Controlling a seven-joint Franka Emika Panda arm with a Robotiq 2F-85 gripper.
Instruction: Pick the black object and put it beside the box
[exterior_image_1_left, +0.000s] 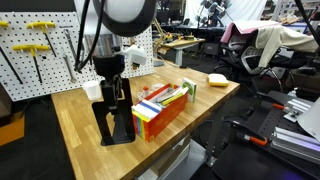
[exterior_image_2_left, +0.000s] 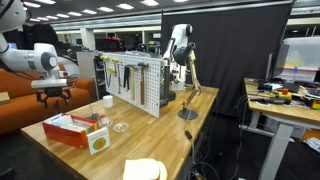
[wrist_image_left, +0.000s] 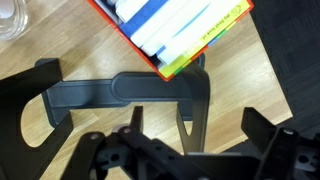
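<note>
The black bookend (wrist_image_left: 130, 90) stands on the wooden table right beside the striped box (wrist_image_left: 190, 30), its flat tongue lying along the box's side. In the wrist view my gripper (wrist_image_left: 197, 120) is open, with one finger on each side of the bookend's thin upright plate and a gap to each. In an exterior view the gripper (exterior_image_1_left: 117, 100) hangs just over the bookend (exterior_image_1_left: 108, 128) at the near end of the box (exterior_image_1_left: 160, 108). In an exterior view the box (exterior_image_2_left: 70, 128) lies under the gripper (exterior_image_2_left: 50, 97), and the bookend is hard to make out there.
A yellow sponge block (exterior_image_1_left: 217, 78) lies at the table's far corner. A pegboard (exterior_image_1_left: 40, 50) with tools stands behind the arm. A small bottle (exterior_image_2_left: 98, 142), a glass dish (exterior_image_2_left: 120, 127) and a white cup (exterior_image_2_left: 108, 100) sit near the box. The dark shape (wrist_image_left: 25, 110) at left in the wrist view is the bookend's other upright plate.
</note>
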